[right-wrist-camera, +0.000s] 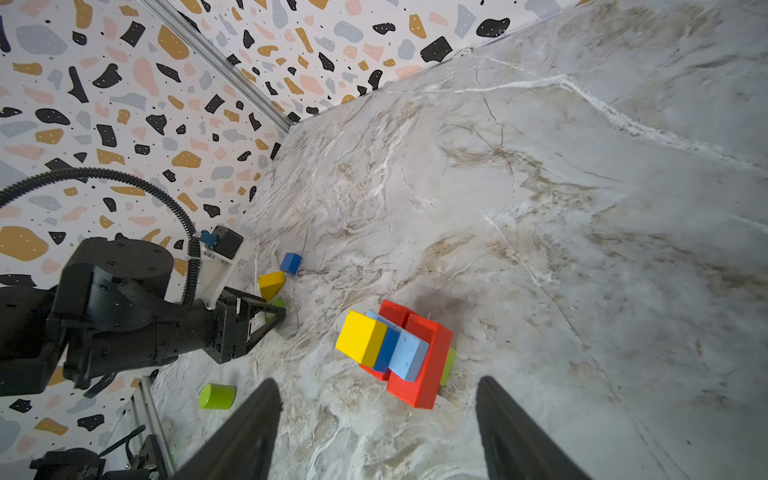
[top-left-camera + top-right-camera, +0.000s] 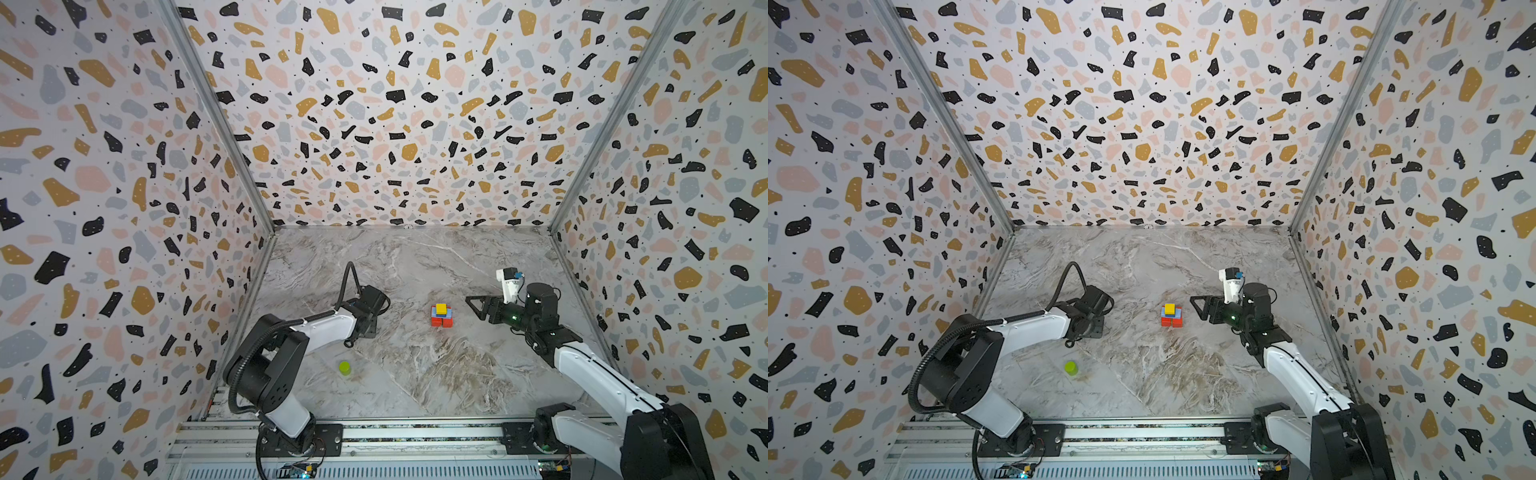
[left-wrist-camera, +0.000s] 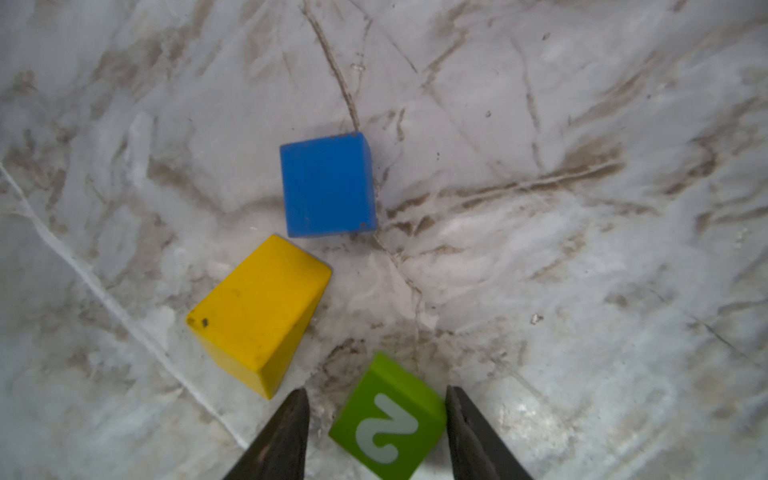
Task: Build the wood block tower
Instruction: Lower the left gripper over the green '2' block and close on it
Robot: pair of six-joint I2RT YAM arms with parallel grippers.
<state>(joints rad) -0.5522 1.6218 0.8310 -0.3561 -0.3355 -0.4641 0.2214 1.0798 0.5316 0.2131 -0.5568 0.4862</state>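
1. Both top views: the tower [image 2: 441,316] [image 2: 1171,316] stands mid-table [image 2: 415,374], with a yellow cube on top and red at the base. The lime cylinder [image 2: 344,367] [image 2: 1071,367] sits near the front left, well apart from the tower. The left gripper [image 2: 368,326] points down at the table, left of the tower, and its jaws can't be read from up here. The right gripper [image 2: 473,308] hovers just right of the tower with nothing in it.
2. Left wrist: the left gripper's fingers straddle a green cube [image 3: 388,419] with a white figure on it. One finger is right at a corner and there's a gap on the other side, so the jaws are partly spread and not clamped. Beyond lie a yellow block [image 3: 257,311] and a blue cube [image 3: 328,185], near each other but apart.
3. Right wrist: the right gripper's fingers are spread wide and empty, with the tower just ahead of them. Its layers read red, light blue, blue and yellow, and a green piece peeks out at the base. The cylinder lies off to one side, near the left arm.
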